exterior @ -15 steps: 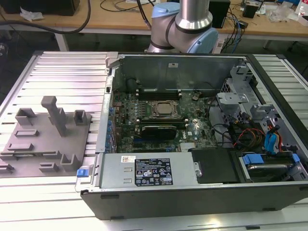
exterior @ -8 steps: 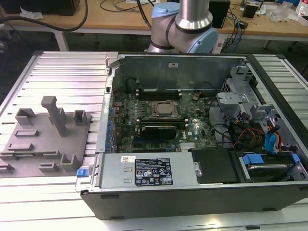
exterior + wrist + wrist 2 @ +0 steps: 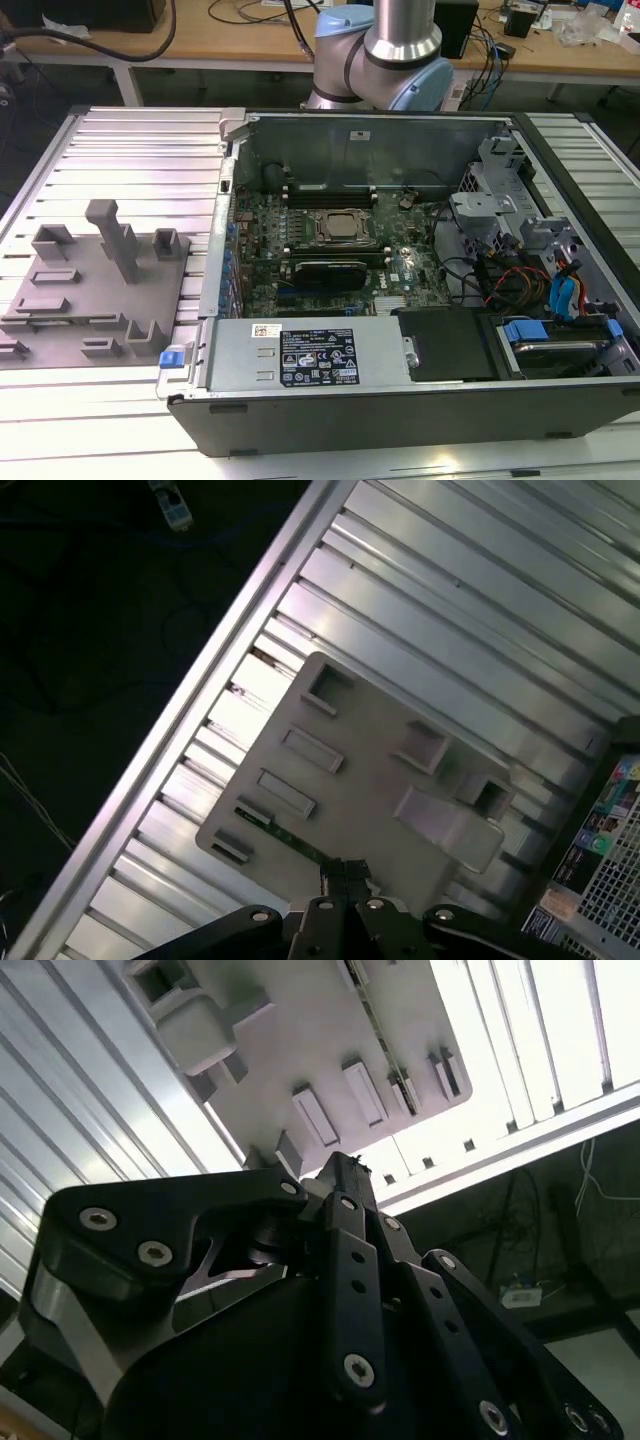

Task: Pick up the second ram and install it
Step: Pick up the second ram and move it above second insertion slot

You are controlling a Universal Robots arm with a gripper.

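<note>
The second ram [image 3: 272, 827], a thin dark green stick, lies in a slot along one edge of the grey fixture plate [image 3: 370, 770] in the first wrist view. My gripper [image 3: 343, 872] hangs well above that plate, its fingertips pressed together with nothing seen between them, just past one end of the stick. In the second wrist view the black gripper [image 3: 345, 1165] narrows to a point in front of the fixture plate [image 3: 300, 1040]. In the exterior view the fixture plate [image 3: 100, 300] sits on the ribbed table at the exterior view's left.
The open computer case [image 3: 300, 365] stands at the exterior view's right of the fixture, with the silver-framed CPU socket [image 3: 340, 228] on its motherboard and cables [image 3: 520, 275] and drive bays further right. The arm's base [image 3: 380, 50] rises behind the case. A tall grey post [image 3: 115, 240] stands on the fixture.
</note>
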